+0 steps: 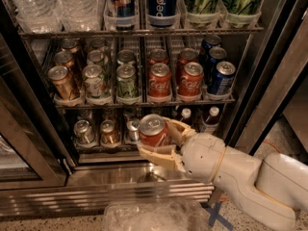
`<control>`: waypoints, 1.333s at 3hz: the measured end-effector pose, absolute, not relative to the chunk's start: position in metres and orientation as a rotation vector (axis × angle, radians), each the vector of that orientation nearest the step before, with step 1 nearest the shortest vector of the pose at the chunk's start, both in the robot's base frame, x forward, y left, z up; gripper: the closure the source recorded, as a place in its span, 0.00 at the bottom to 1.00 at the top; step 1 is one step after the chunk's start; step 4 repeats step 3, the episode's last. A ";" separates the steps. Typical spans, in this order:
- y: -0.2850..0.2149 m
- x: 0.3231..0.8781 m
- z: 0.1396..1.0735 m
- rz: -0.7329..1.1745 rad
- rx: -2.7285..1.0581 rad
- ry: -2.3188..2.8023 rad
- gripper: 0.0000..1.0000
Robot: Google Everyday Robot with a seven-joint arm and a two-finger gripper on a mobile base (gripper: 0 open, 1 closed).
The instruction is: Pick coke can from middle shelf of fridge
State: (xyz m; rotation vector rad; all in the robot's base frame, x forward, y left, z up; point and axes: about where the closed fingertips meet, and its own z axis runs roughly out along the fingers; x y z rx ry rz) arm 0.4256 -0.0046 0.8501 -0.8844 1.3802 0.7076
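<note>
While fingers (162,156) clasp the coke can (153,130), gripper (158,139) hangs below the middle shelf (144,103).

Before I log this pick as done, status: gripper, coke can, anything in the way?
Gripper shut on coke can, low in front of the fridge. Can off the middle shelf. Crumpled clear plastic on floor under the arm.

Red coke can (153,131) in cream gripper (157,139), below silver mid shelf (144,103).
</note>
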 end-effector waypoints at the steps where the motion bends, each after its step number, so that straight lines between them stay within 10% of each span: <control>1: -0.005 0.406 0.857 0.677 -0.895 1.375 1.00; 4: -0.008 0.392 0.867 0.603 -0.880 1.387 1.00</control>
